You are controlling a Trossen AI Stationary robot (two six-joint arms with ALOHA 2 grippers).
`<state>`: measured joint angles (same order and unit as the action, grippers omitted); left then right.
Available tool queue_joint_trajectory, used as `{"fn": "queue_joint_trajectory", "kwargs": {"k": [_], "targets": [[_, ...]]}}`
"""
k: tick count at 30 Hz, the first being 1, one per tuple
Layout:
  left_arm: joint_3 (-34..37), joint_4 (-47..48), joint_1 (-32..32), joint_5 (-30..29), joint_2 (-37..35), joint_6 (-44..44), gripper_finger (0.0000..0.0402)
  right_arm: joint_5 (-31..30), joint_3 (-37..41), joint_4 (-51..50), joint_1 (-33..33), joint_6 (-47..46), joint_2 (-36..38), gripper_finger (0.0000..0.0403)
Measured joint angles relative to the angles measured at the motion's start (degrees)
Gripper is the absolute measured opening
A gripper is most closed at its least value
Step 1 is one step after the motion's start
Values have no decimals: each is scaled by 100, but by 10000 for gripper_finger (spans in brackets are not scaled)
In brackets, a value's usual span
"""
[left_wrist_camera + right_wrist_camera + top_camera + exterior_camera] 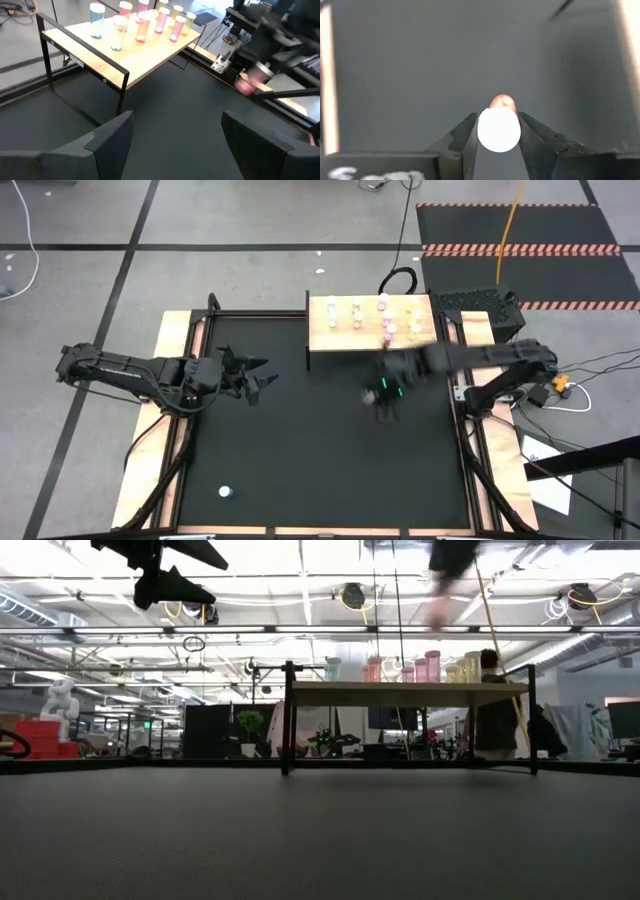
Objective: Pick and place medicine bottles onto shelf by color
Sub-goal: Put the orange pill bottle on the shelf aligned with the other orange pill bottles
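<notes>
While the left arm waits over the left side of the black tabletop, its left gripper stands with both dark fingers spread wide and nothing between them. Right gripper: over the table's centre-right, just near of the shelf, fingers closed on a small round pink-bodied bottle with a white cap, cap facing the wrist camera; the arm shows blurred. Light-wood rectangular shelf on thin black legs: at the table's far edge, right of centre. On it stand about nine tiny white-capped bottles: pale blue at the left end, pink in the middle, yellow toward the right. One small white-capped bottle: alone on the tabletop at the near left, well apart from both grippers; body colour cannot be told.
</notes>
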<state>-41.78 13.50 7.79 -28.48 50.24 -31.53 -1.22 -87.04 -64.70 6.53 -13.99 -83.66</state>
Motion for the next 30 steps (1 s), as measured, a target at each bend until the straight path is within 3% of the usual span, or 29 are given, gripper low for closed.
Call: {"fn": "queue_joint_trajectory", "kwargs": {"k": [6,12,20,30], "targets": [[0,0,28,7,0,-527,303,-19,-872,75,-1717,758,-327,119],[0,-24,140,13,0,-654,303,210,-1378,-24,-2704,1456,-704,119],[0,-35,50,-35,0,-659,303,417,-3201,-1296,-3023,1785,-2478,119],[0,44,141,-52,0,-796,303,114,-3334,-1657,-3120,1966,-2727,119]]}}
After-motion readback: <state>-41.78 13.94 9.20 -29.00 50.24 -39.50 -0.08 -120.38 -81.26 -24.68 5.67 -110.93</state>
